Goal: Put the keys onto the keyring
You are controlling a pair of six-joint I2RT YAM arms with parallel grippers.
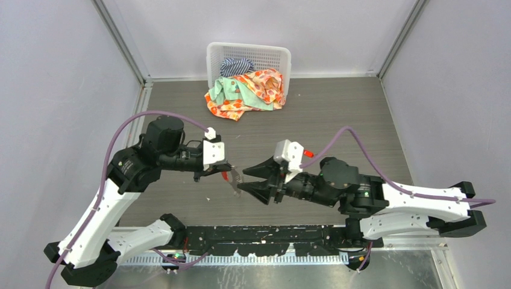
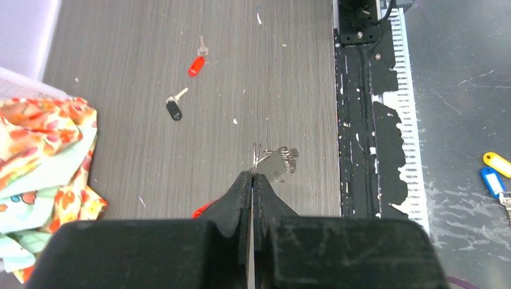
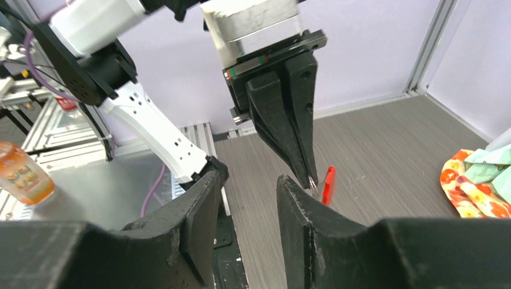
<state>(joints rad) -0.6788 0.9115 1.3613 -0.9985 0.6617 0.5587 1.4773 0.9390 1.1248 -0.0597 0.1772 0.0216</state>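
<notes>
Left claw (image 2: 252,176): pinched the keyring (image 2: 279,162) aloft, apparently presenting it for threading. Right claw (image 3: 250,177), at its three o'clock, stood spread. Keys (image 2: 174,109) lay loose on the tabletop (image 2: 150,174).

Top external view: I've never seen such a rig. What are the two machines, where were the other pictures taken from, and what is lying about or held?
Those are two robot arms bolted at the near edge of the table, seen from above. The other pictures come from a camera on each wrist, looking along that arm's fingers. The left gripper is shut on the keyring, whose red tag shows beside its fingertips. The right gripper is open and empty, facing it. On the table lie two loose keys: a black-headed key and a red-headed key. At the far side, a white basket has clothes spilling out.
</notes>
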